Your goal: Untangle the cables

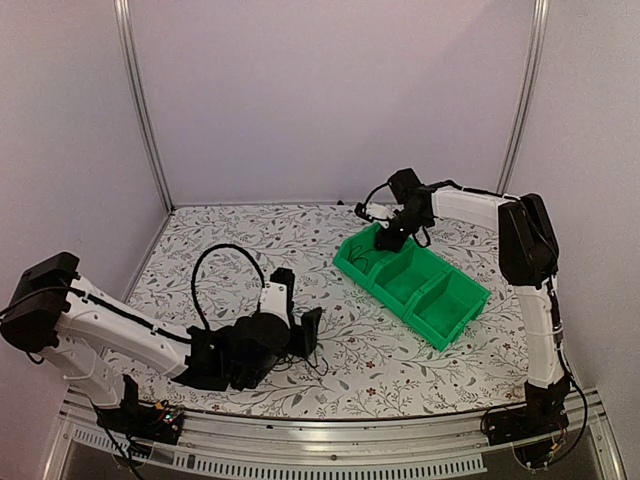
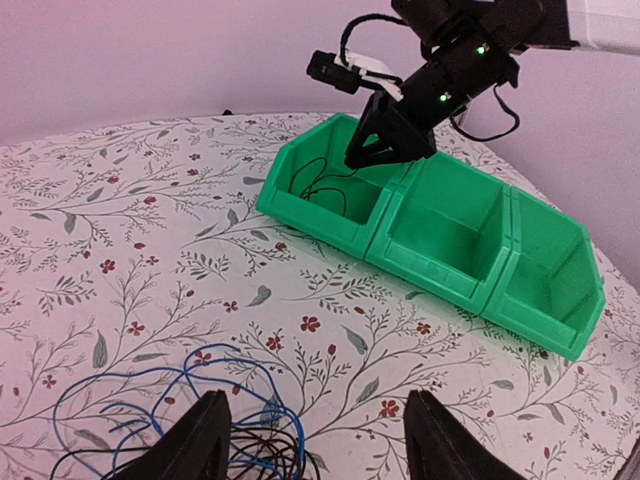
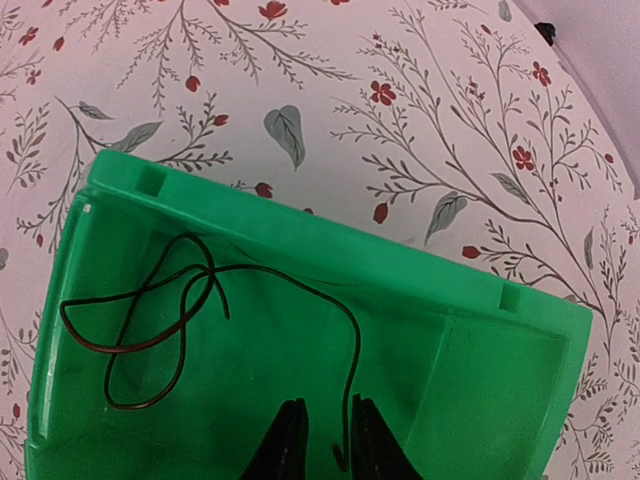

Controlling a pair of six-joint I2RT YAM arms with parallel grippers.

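Note:
A thin black cable point(image 3: 300, 275) lies in loose loops in the end compartment of the green bin point(image 3: 300, 225). My right gripper point(image 3: 328, 440) hangs over that compartment, jaws slightly apart, with the cable's end running between the fingertips close to the right one. It also shows in the top view point(image 1: 392, 240) and in the left wrist view point(image 2: 385, 150). A tangle of blue cable point(image 2: 200, 375) and thin black cables point(image 2: 260, 445) lies on the floral table. My left gripper point(image 2: 315, 440) is wide open well above the tangle's right part, and shows in the top view point(image 1: 300, 305).
The green bin point(image 1: 440, 320) has three compartments and sits at an angle right of centre; the two nearer ones point(image 2: 450, 235) hold nothing. A thick black hose loop point(image 1: 225, 265) rises from the left arm. White walls enclose the table.

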